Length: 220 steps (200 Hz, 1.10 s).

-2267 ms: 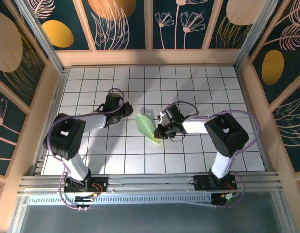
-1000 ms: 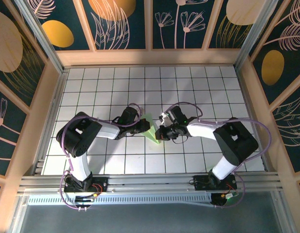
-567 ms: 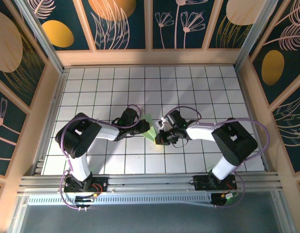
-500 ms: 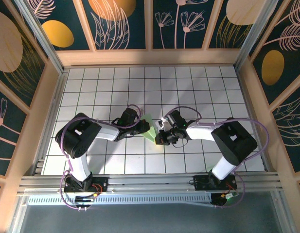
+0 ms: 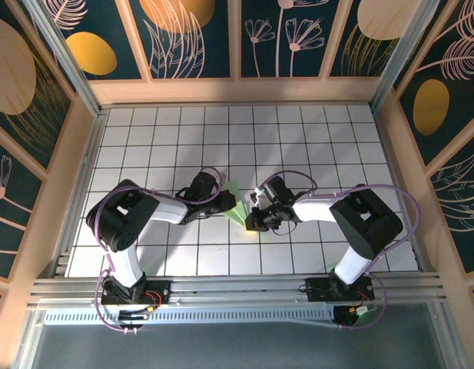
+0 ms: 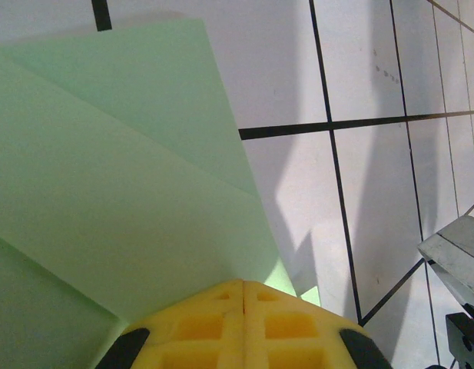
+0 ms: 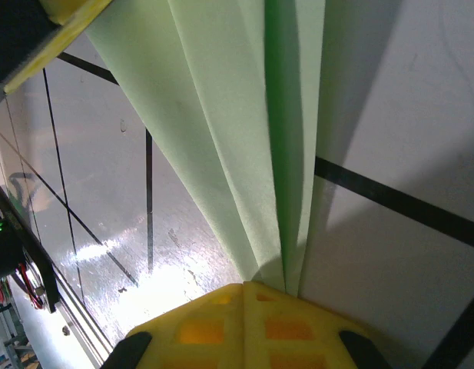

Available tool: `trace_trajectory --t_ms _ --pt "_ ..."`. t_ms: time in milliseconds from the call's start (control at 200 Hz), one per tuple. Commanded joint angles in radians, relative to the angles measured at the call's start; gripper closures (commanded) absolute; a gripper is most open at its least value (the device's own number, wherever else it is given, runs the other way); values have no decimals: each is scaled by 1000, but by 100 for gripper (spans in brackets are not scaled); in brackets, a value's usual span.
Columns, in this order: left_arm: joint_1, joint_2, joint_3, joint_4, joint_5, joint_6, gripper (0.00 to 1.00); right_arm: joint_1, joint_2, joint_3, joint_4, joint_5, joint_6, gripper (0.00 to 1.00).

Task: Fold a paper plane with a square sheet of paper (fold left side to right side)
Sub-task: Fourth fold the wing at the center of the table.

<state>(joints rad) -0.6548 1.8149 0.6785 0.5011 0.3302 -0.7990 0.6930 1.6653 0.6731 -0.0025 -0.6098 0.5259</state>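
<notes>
The pale green paper plane lies on the white grid table between my two arms, a narrow folded shape with lengthwise creases. My left gripper is shut, and its yellow fingertips rest on the paper's left side. My right gripper is also shut. Its yellow fingertips press at the near end of the paper, where the stacked folds run together. Neither pair of jaws has paper between them.
The table is ringed by wooden walls with dark patterned panels. A metal rail runs along the near edge by both arm bases. The two wrists are close together over the paper. The left gripper's yellow finger shows top left in the right wrist view.
My left gripper has come in from the left onto the paper and then held still. The right gripper has slid a little toward the near end of the paper.
</notes>
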Motion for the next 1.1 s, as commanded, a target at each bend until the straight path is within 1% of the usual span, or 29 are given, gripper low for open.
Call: trace_trajectory --t_ms 0,190,285,535,731,976,1096 --pt "-9 -2 -41 -54 -26 -16 100 13 19 -48 -21 -8 19 100" --pt "-9 6 -39 -58 -29 -16 100 8 -65 20 -79 -21 1 100" --pt "-9 9 -35 -62 -31 -15 100 -8 -91 51 -67 -56 -2 100" --pt "-9 7 -36 -63 -33 -14 100 -9 19 100 58 -34 41 100" --pt "-9 9 -33 -67 -34 -12 100 -8 94 117 73 -18 41 100" --pt "-9 4 -30 -95 -64 -22 100 -6 117 67 57 -31 58 100" --pt "-9 3 -28 -116 -86 -33 100 -3 92 23 46 -34 76 100"
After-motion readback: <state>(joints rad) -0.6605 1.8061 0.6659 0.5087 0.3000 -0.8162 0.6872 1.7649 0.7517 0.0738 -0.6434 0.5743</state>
